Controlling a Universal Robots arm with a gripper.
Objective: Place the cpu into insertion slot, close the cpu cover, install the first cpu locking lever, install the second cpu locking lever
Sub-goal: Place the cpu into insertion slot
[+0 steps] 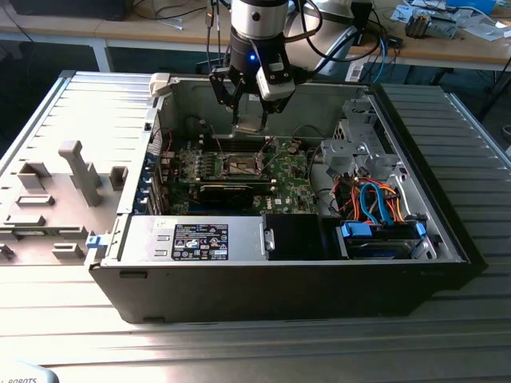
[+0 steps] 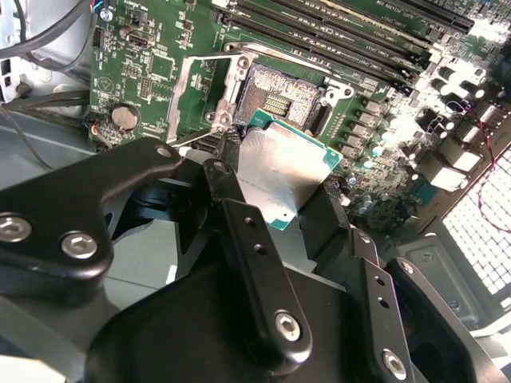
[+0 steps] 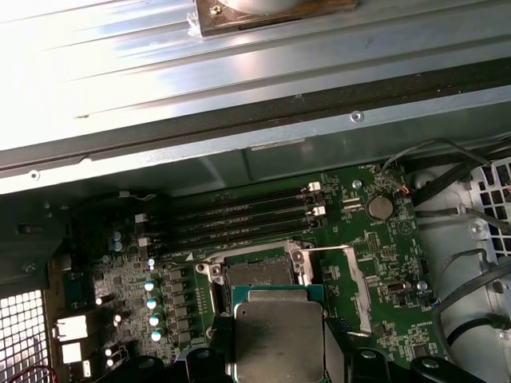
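Your jaws are clamped on the cpu [image 2: 279, 171]: a flat square chip with a dull silver-grey lid and a thin green edge. It hangs just above the insertion slot [image 2: 275, 100], not seated. The cpu cover [image 2: 180, 96] is flipped open beside the slot.

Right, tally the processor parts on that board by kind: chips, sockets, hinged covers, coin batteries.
chip: 1
socket: 1
hinged cover: 1
coin battery: 1
Total: 4
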